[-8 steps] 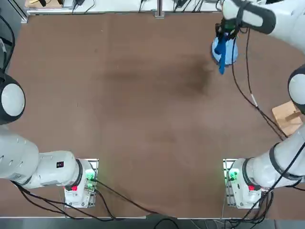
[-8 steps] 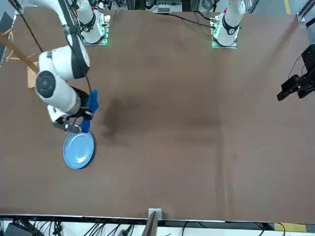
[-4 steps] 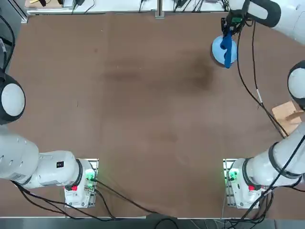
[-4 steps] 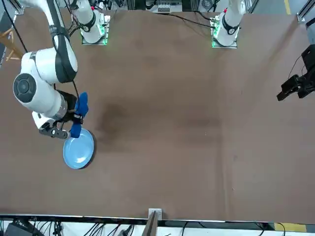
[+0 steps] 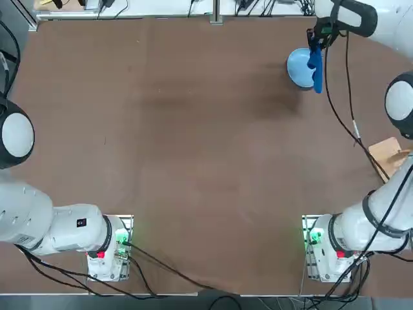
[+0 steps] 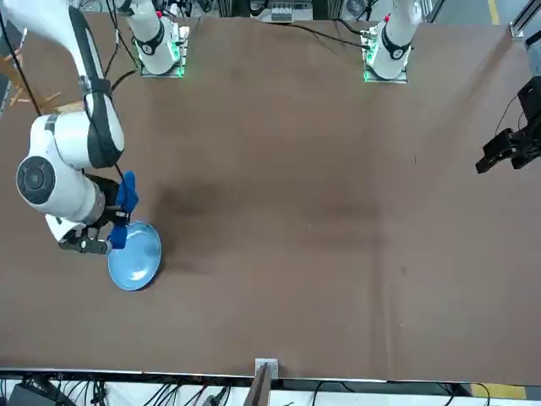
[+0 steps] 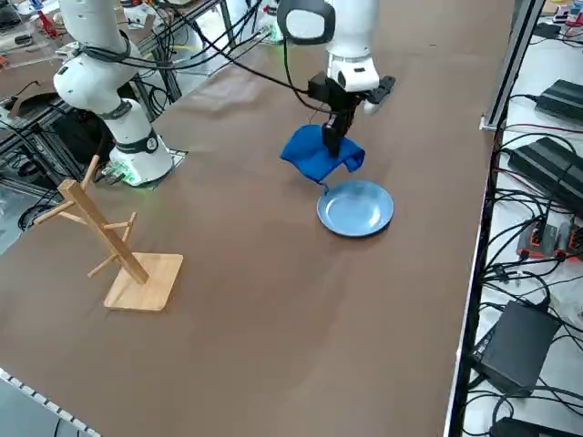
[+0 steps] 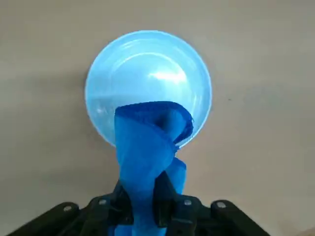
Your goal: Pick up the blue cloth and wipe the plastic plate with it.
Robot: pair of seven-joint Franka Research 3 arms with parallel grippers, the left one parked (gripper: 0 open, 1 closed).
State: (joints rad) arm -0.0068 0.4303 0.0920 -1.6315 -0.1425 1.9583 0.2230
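The right gripper [image 7: 335, 138], clamped on the dark blue fabric cloth [image 7: 319, 156], hangs above the near rim of the round sky-blue plastic plate [image 7: 356, 208] on the desk [image 7: 273, 300], the plate's centre just beyond.

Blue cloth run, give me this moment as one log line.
phase: carry to plate | right gripper: shut on blue cloth, above plate edge | plastic plate: on table, not yet wiped

Overhead, front, raised right-side cams wide on table [image 5: 193, 129] — wrist cam close, all sharing plate [image 8: 147, 69].
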